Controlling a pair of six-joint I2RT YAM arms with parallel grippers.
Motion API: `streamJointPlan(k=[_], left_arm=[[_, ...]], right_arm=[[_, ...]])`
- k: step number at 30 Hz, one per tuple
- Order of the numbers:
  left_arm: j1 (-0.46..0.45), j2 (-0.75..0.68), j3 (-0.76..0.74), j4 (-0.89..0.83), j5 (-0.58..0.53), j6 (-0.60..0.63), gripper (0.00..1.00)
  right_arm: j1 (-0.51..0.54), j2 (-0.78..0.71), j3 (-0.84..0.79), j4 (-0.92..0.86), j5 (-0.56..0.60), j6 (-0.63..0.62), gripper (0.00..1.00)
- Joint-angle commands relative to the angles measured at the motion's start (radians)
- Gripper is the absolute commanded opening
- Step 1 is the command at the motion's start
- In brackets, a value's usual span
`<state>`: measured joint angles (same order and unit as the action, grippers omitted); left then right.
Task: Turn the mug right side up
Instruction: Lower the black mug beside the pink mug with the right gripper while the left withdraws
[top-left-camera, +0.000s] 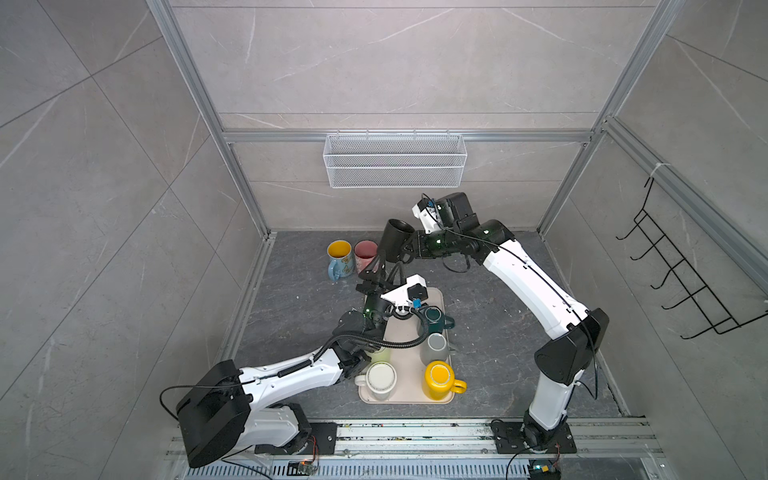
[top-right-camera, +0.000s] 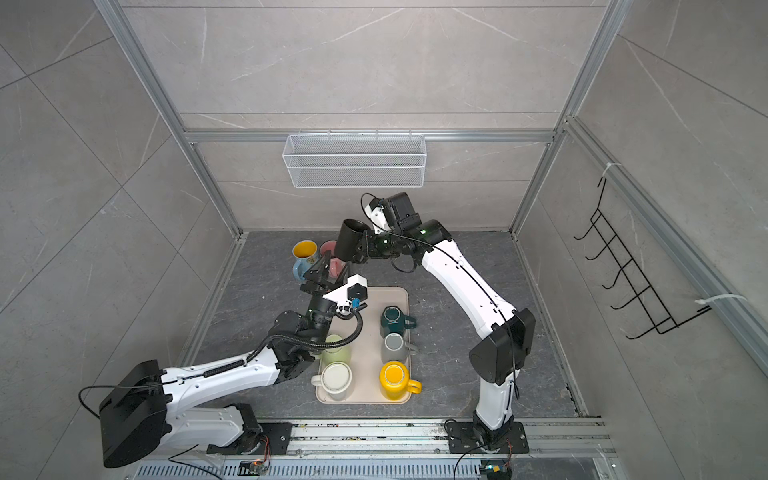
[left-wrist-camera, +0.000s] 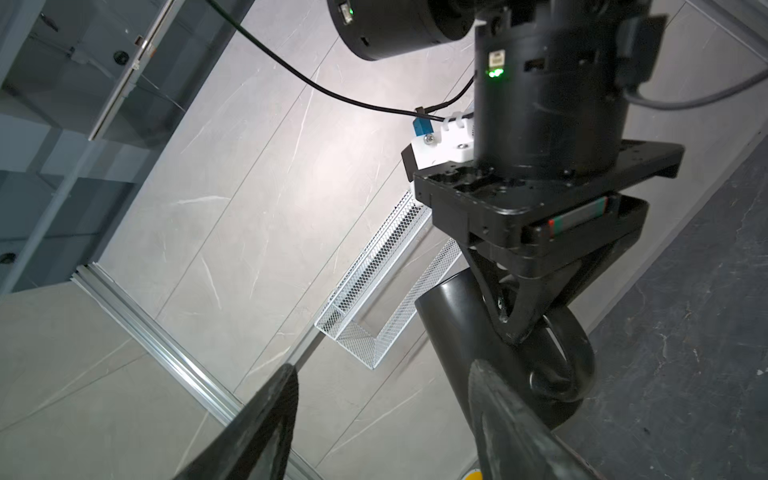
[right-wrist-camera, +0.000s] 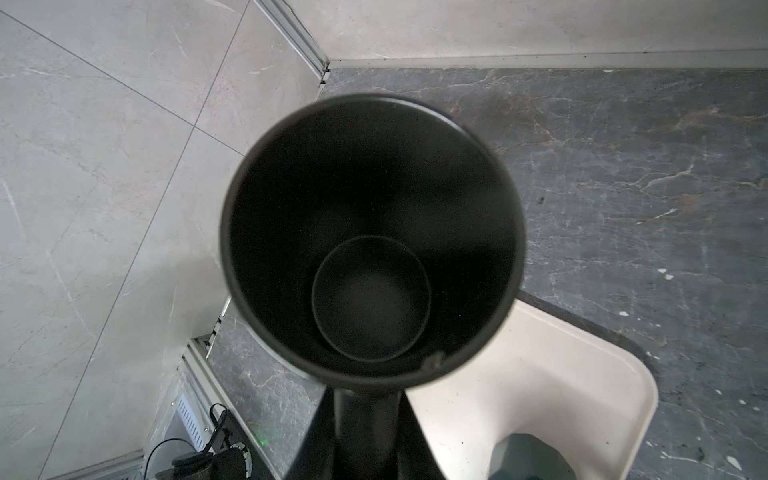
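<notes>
The black mug (top-left-camera: 392, 245) is off the worktop (top-left-camera: 478, 353) and hangs in the air over its far middle, just beyond the far end of the beige tray (top-left-camera: 409, 374). The right gripper (top-left-camera: 406, 249) holds it. In the left wrist view its jaws are clamped on the handle (left-wrist-camera: 573, 361). In both top views the mug's mouth points up and towards that gripper. The right wrist view looks straight into the open mouth, down to the inner bottom. The turning itself looks mostly done: the mug is no longer mouth-down, though it leans rather than stands upright.

The left gripper (top-left-camera: 386, 266) sits just below and nearer than the mug, its jaws apart and holding nothing. One finger (left-wrist-camera: 507, 424) comes close to the mug's wall in the left wrist view. I cannot tell whether it touches.

What seems left is to bring the mug fully upright, lower it onto the worktop and let go. A likely spot is by the blue mug (top-left-camera: 340, 257) and the pink mug (top-left-camera: 365, 253), which stand mouth-up on the far left. On the tray the yellow mug (top-left-camera: 438, 380), white mug (top-left-camera: 380, 380), grey mug (top-left-camera: 434, 347) and dark green mug (top-left-camera: 432, 318) stand bottom-up.
</notes>
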<state>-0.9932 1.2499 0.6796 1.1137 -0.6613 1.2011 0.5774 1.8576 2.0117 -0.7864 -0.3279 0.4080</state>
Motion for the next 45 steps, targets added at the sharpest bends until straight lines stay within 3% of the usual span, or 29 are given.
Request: streamJointPlan(k=[1,5,9,14,21,31,45], left_arm=[[0.001,-0.072,0.001,-0.083,-0.033,-0.129,0.68],[0.041,-0.153,0.066,-0.426,-0.016,-0.375,0.69],[0.189,-0.196,0.176,-0.797,0.068,-0.747,0.70],[0.326,-0.213,0.227,-0.985,0.177,-1.031,0.71],[0.533,-0.166,0.299,-1.201,0.467,-1.377,0.71],[0.707,-0.130,0.265,-1.176,0.764,-1.601,0.71],[0.733,-0.145,0.238,-1.178,0.821,-1.623,0.70]], right_arm=[[0.004,0.015,0.014,0.105,0.028,0.021,0.00],[0.006,0.053,0.026,0.098,0.077,0.027,0.00],[0.014,0.107,0.074,0.065,0.134,0.010,0.00],[0.042,0.169,0.143,0.014,0.267,-0.034,0.00],[0.068,0.295,0.277,-0.061,0.413,-0.076,0.00],[0.076,0.404,0.358,-0.104,0.517,-0.083,0.00],[0.075,0.503,0.364,-0.006,0.516,-0.077,0.00]])
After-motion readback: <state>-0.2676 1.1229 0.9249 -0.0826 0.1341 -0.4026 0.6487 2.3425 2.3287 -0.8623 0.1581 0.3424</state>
